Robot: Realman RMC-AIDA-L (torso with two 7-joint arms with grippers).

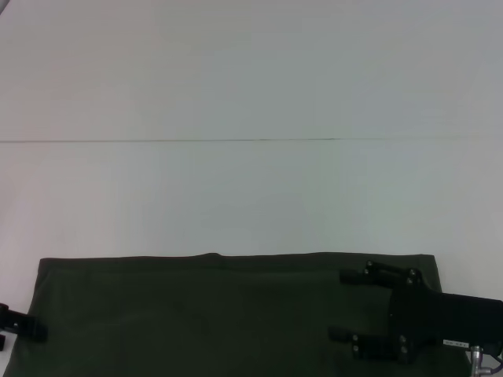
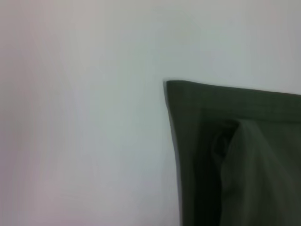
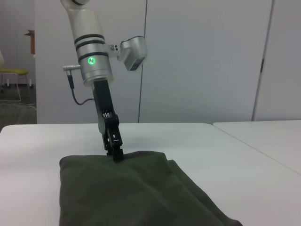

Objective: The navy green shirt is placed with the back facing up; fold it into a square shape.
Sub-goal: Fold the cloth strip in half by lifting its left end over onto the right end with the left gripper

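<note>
Partly cut off at near edge: folded shirt [image 1: 228, 314] flat on white table [image 1: 251, 188]. Right gripper [image 1: 339, 306] spread wide above it; left gripper [image 3: 117, 155] tips at shirt edge, grip indeterminate. Pale wall panels [image 3: 202, 61] behind.

1. A white bench [image 1: 251, 94] fills the head view, crossed by one thin dark seam [image 1: 196, 141].
2. A second white bench [image 3: 268, 136] stands just beside it.
3. Behind are pale grey wall panels [image 3: 202, 61] with vertical joints.
4. A yellow chair [image 3: 11, 77], probably on grey carpet, sits far off.
</note>
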